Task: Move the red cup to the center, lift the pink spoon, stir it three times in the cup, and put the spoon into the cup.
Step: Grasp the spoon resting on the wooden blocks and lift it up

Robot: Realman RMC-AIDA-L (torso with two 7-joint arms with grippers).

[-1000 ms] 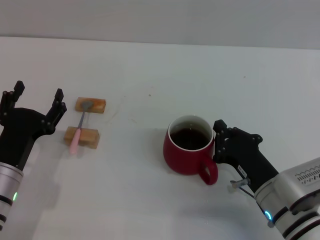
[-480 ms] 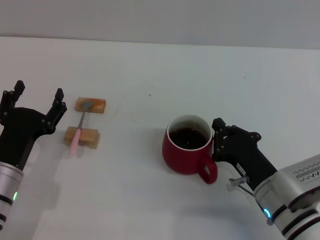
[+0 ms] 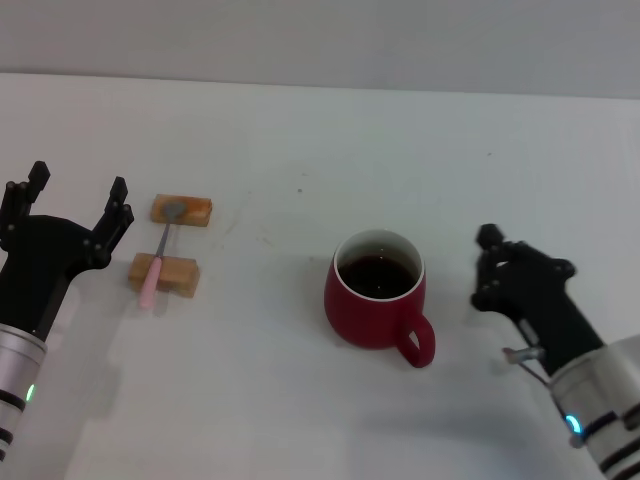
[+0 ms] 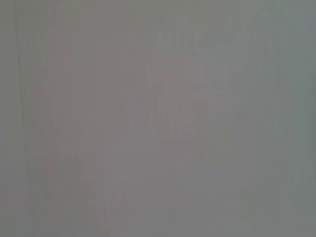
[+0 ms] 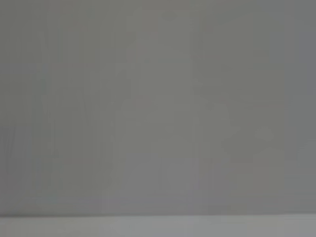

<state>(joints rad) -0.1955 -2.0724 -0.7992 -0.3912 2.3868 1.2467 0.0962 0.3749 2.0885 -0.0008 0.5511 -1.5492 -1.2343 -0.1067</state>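
Surface (image 3: pixel 300 420), plain white, fills the head view from the near edge up to a pale grey wall at twelve o'clock.

Nearest, between three and four o'clock, the right gripper (image 3: pixel 482 268) sits just off the surface to the right of the cup (image 3: pixel 376 300), clear of it with a strip of white between them. Its fingers are closed. At eight o'clock the left gripper (image 3: pixel 74 198) hovers with its fingers spread wide and nothing between them, just left of the spoon (image 3: pixel 157 260).

The cup stands upright near the centre, a little toward four o'clock, dark liquid inside, its handle turned toward five o'clock. The spoon lies at nine o'clock, bridging two small wooden blocks (image 3: pixel 181 210): its pink handle rests on the nearer block, its metal bowl on the farther one.

A second ago the right gripper was pressed against the cup's right side beside the handle; it has since drawn back to the right. The cup sits slightly further left than before. The left gripper and spoon have not moved.

Only the head view shows any of these things. Both wrist views give nothing but a flat grey field.
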